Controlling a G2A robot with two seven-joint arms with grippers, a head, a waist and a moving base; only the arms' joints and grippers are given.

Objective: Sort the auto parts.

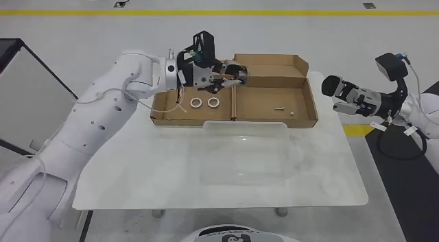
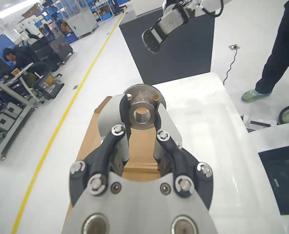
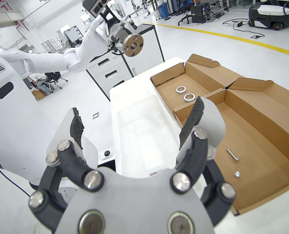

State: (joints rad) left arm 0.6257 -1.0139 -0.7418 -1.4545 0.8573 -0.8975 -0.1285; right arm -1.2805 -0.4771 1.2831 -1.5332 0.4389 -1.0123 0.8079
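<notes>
Flange (image 2: 144,93) grasped in left pincer (image 2: 141,116) over cardboard box (image 1: 274,101); right pincer (image 3: 137,108) released. Next: choose compartment, lower, let go.

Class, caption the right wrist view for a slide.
Open right end effector beside a cardboard box of rings and a bolt; left end effector grips a flange.

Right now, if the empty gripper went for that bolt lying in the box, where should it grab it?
Probably the shank of the bolt, jaws closing across it, coming straight down. It lies flat on the box floor, clear of the walls, so only the top is open. The right gripper is open and nearest.
</notes>
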